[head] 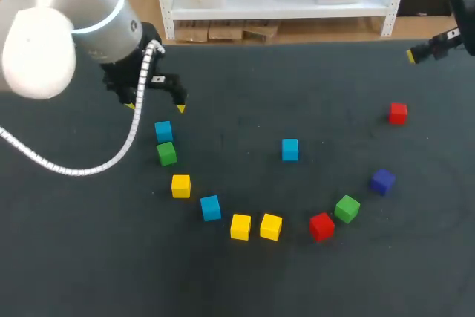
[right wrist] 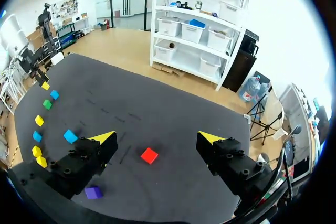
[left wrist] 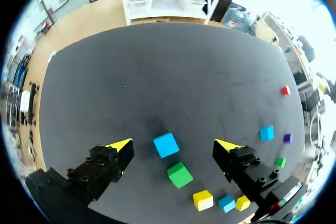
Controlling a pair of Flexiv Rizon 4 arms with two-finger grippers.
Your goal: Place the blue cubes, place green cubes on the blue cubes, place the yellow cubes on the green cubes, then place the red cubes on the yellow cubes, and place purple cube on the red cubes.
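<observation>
Desk (head: 245, 102): dark surface, cubes scattered in a loose arc, none stacked yet.
Left hand (left wrist: 174, 144): fingers spread wide, holding nothing, hanging over the arc's left end.
Nearest blue cube (left wrist: 166, 145): flat on the desk, directly below and between my left fingers, touching neither.
Green cube (left wrist: 179, 174): just beside that blue cube, on the side nearer my base.
Other blue cubes: one mid-desk (head: 290, 149), one further along the arc (head: 211, 208).
Right hand (right wrist: 156, 137): fingers apart, empty, over the far right, red cube (right wrist: 149, 155) beneath.
Judgement: my left arm is nearer; a straight descent should do, minding the green neighbour.
</observation>
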